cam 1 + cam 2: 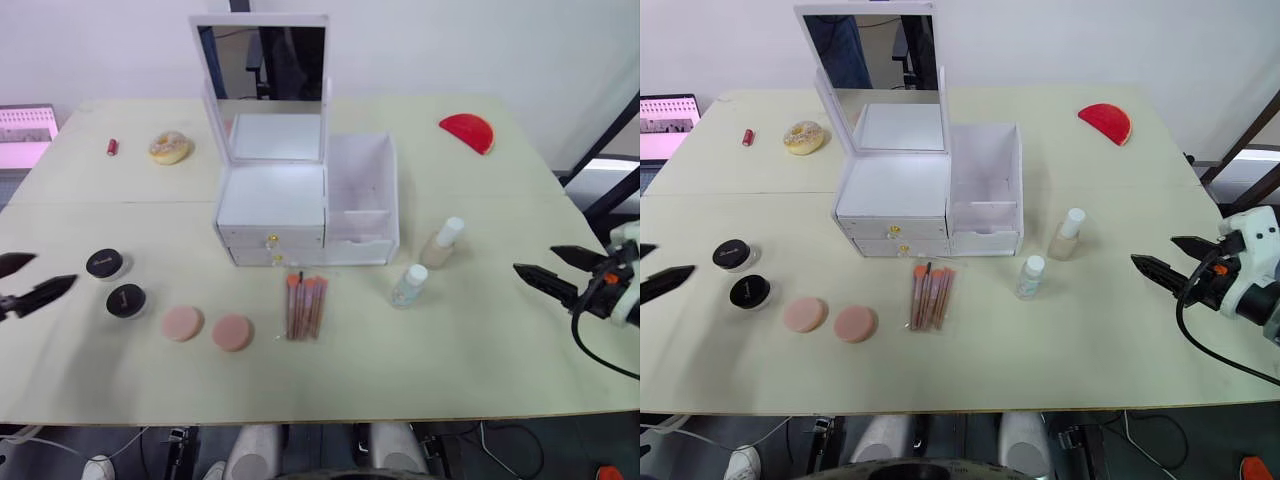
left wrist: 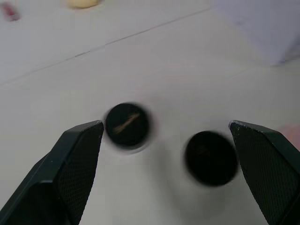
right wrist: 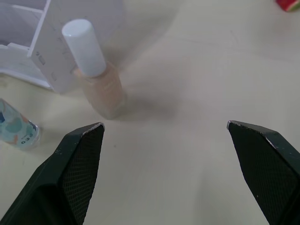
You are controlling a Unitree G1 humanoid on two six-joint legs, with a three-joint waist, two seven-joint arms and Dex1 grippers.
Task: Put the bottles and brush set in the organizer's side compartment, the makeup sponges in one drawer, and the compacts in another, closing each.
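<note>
We see the left gripper [image 1: 38,278] spread wide and holding nothing, hovering over the table [image 1: 420,350] at its left edge. Just ahead of its fingertips [image 2: 79,154] sit the two black compacts [image 1: 106,265] [image 1: 126,300], neither touched. Beyond them lie the two pink makeup sponges [image 1: 182,323] [image 1: 232,332], side by side, then the brush set [image 1: 305,306] lying flat in front of the white organizer [image 1: 300,212], whose drawers look closed and whose side compartment stands open at the top.

The right gripper [image 1: 552,266] is also spread wide and empty, at the table's right edge. Ahead of it the beige bottle [image 3: 96,75] stands upright just beside the organizer's side wall, and the small clear bottle [image 1: 408,286] stands near it, closer to the brush set. Both are well apart from the right fingers [image 3: 75,168].
</note>
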